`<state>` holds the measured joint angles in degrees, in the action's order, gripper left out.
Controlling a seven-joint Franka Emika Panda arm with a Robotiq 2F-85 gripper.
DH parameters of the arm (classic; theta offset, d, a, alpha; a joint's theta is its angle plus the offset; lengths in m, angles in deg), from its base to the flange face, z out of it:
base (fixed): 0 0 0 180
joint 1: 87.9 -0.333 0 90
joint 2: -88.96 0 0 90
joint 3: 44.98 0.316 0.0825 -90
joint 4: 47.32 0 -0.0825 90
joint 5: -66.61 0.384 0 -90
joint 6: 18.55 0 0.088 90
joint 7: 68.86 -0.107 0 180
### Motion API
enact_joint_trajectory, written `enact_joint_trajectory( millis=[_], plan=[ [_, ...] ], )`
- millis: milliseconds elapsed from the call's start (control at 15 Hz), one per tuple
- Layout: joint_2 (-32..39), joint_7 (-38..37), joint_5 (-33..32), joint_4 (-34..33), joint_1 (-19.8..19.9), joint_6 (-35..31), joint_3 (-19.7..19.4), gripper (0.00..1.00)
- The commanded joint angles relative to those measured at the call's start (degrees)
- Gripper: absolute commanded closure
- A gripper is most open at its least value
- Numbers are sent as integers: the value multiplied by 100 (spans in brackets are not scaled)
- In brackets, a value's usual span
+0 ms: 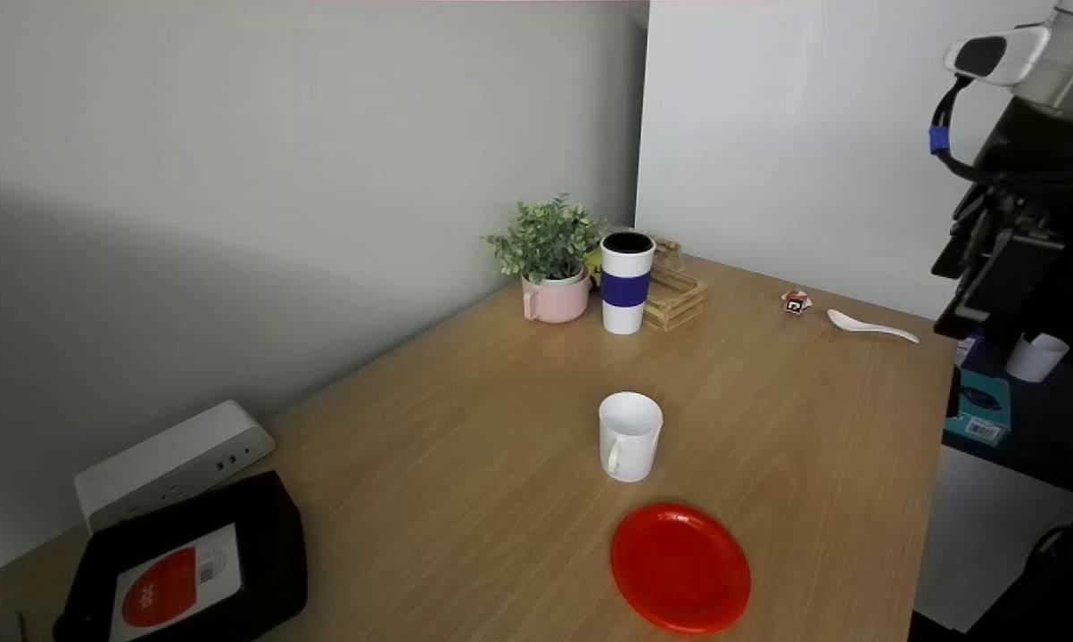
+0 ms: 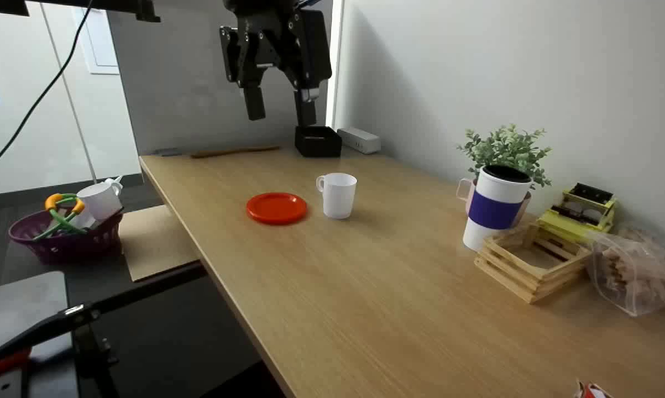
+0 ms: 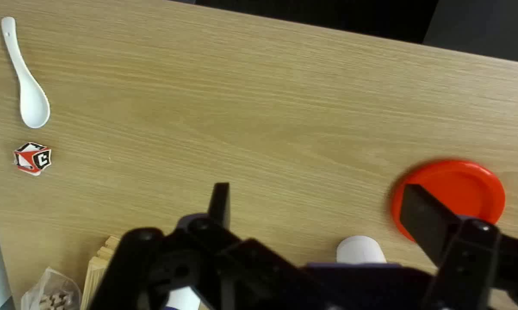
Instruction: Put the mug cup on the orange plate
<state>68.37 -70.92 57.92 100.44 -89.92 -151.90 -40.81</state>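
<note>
The white mug cup point(image 1: 630, 437) stands upright on the wooden table, and its handle shows in both exterior views point(image 2: 339, 196). The orange plate point(image 1: 680, 568) lies flat and bare beside the mug, a small gap apart; it also shows in an exterior view point(image 2: 277, 208). My gripper point(image 2: 281, 119) is open and empty, high above the table. In the wrist view my gripper point(image 3: 317, 187) has its fingers wide apart. There the gripper body hides most of the mug point(image 3: 358, 249), and one finger covers part of the plate point(image 3: 469, 189).
A tall white cup with a blue band point(image 2: 495, 209) stands beside a plant in a pink mug point(image 1: 557, 299) and a wooden crate point(image 2: 534, 265). A white spoon point(image 3: 32, 94) and a small red-white die point(image 3: 32, 158) lie at one end. A black box point(image 2: 318, 142) stands by the wall.
</note>
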Motion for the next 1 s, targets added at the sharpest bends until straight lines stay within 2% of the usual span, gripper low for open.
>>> enact_joint_trajectory(
  millis=[0,533,933],
  plan=[
    [-2,4,6,-8,2,13,4,0],
    [9,13,3,-21,0,16,4,0],
    [132,-55,-87,-340,18,114,65,0]
  ],
)
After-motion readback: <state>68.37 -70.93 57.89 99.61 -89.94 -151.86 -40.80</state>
